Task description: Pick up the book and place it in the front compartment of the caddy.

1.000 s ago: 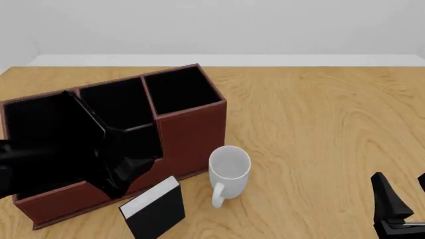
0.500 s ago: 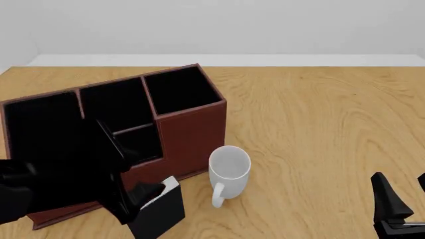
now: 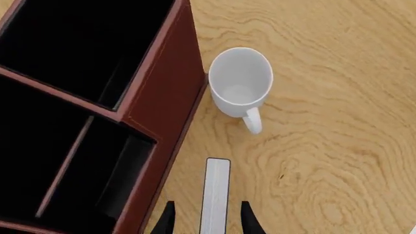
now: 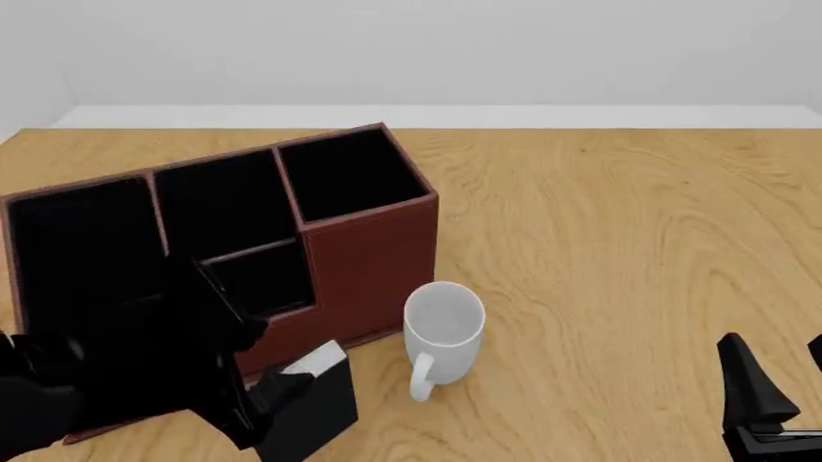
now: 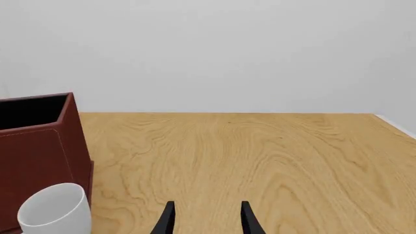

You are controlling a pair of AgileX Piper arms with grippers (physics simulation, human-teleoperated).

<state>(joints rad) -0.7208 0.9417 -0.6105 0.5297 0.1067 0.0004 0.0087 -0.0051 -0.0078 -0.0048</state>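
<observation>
One white mug [image 4: 444, 327] just beside book [image 4: 312, 399] and caddy [image 4: 366, 255].

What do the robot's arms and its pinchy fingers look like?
Both arms are shiny black all over. The left arm is thick and glossy, like polished plastic, and ends in the left gripper with two thin, pointed black fingers. The right gripper has the same pair of slim black fingers, which look like tall dark wedges from the front. No cables, stickers or markings show.

Left gripper [image 3: 206, 219] spread, pointing down; right gripper [image 5: 206, 218] spread.
</observation>
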